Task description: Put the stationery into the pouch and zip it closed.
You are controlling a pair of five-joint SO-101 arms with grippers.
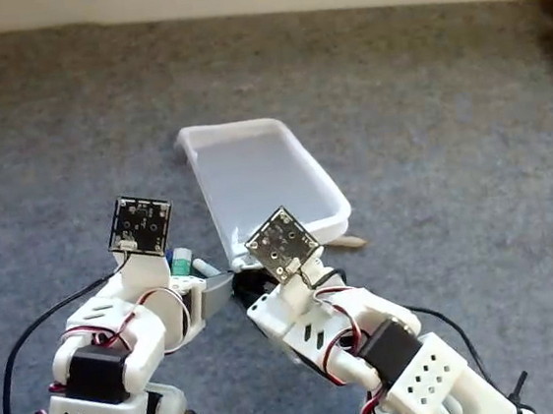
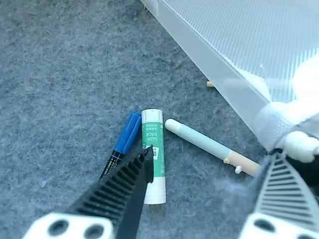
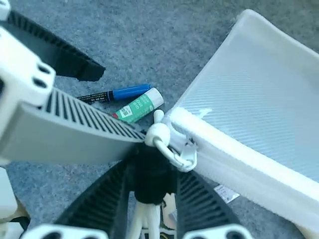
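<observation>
Three items lie beside the pouch: pen, glue stick, marker; left jaws are open above them, right jaws grip the zip pull, probably to steady it.

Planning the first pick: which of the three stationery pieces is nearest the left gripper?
The white-and-green glue stick, between the blue pen and the pale green pen: the black fingertip of the left gripper overlaps it.

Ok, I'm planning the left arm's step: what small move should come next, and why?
Probably lower the left gripper and close on the pale pen: it lies between the open fingers, and it, the glue stick and the blue pen are on the carpet outside the pouch, whose zipper pull the right gripper holds.
</observation>
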